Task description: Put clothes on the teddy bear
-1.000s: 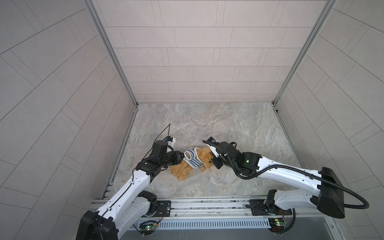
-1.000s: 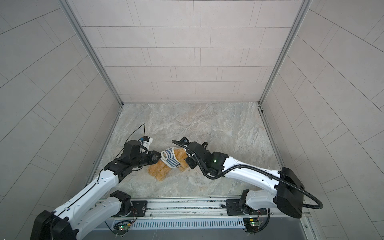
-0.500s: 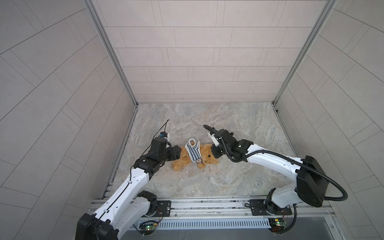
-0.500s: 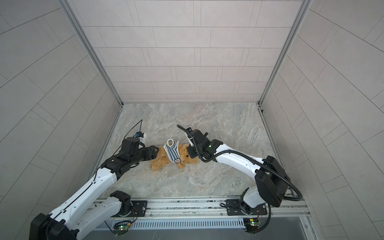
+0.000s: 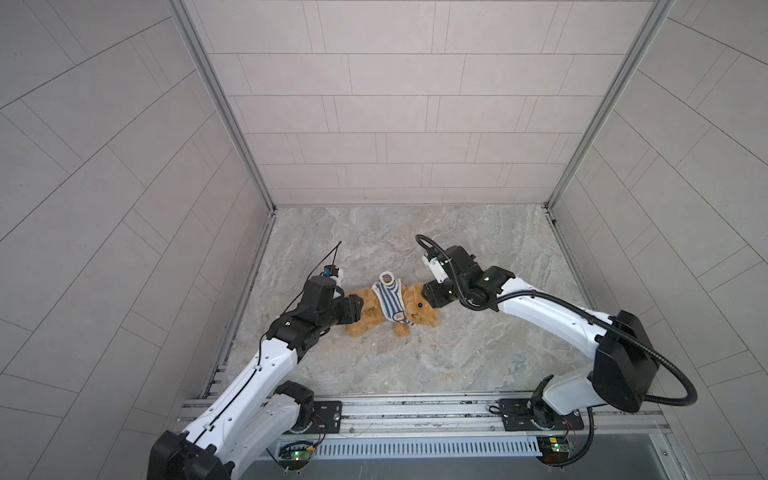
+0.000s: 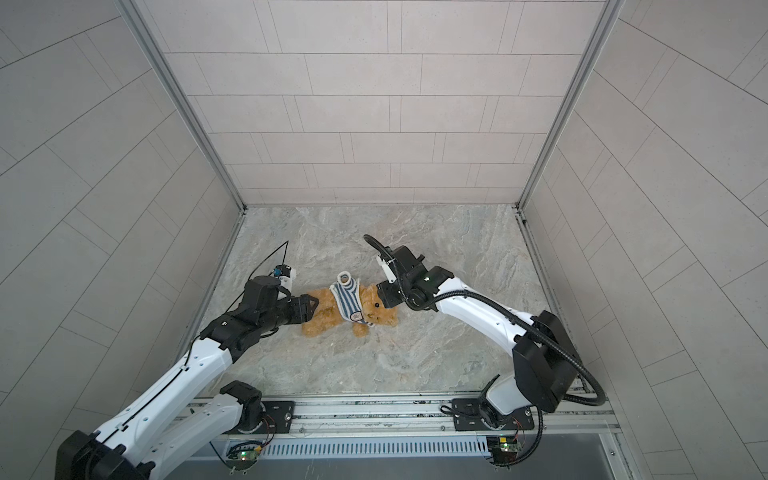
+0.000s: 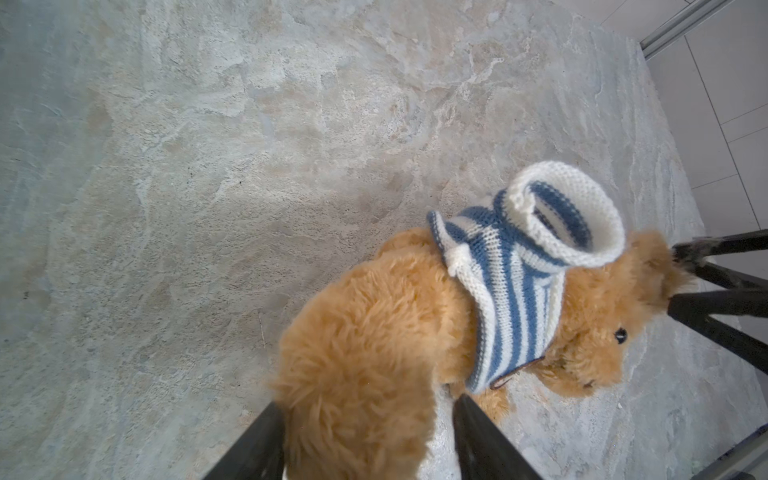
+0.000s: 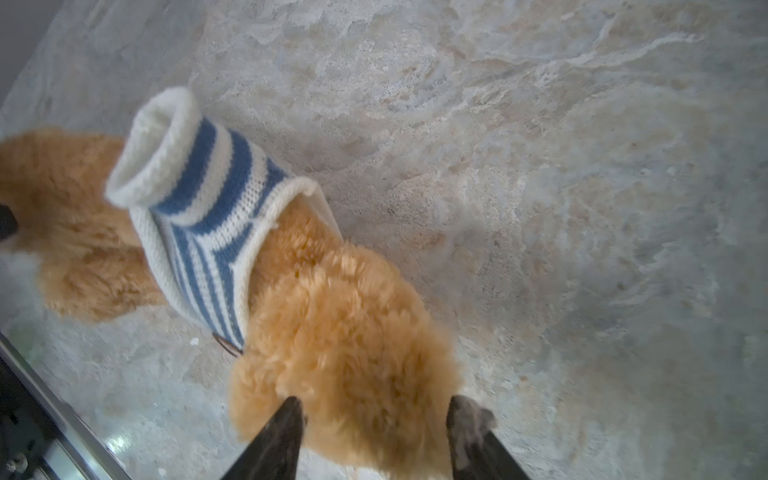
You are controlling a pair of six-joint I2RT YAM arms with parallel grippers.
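The teddy bear (image 5: pixel 409 313) (image 6: pixel 324 320) (image 7: pixel 374 332) (image 8: pixel 353 332) lies on its side on the marble floor, head to the right. A blue-and-white striped shirt (image 5: pixel 390 299) (image 6: pixel 348 300) (image 7: pixel 511 282) (image 8: pixel 199 232) sits round its chest, with one empty sleeve standing up. My left gripper (image 5: pixel 357 308) (image 6: pixel 309 306) (image 7: pixel 370 405) is open at the bear's leg end; fur lies between its jaws, with a gap beside one finger. My right gripper (image 5: pixel 428 291) (image 6: pixel 382 291) (image 8: pixel 376 401) is open astride the bear's head.
The marble floor (image 5: pixel 415 365) is boxed in by tiled walls on three sides. A metal rail (image 5: pixel 415 411) carrying both arm bases runs along the front edge. The left wall's foot (image 5: pixel 249 299) is close behind the left arm.
Both grippers have opened and let go. The bear, held up bunched between them a second ago, now lies stretched out on the floor. The right arm shifted a little toward the back wall.
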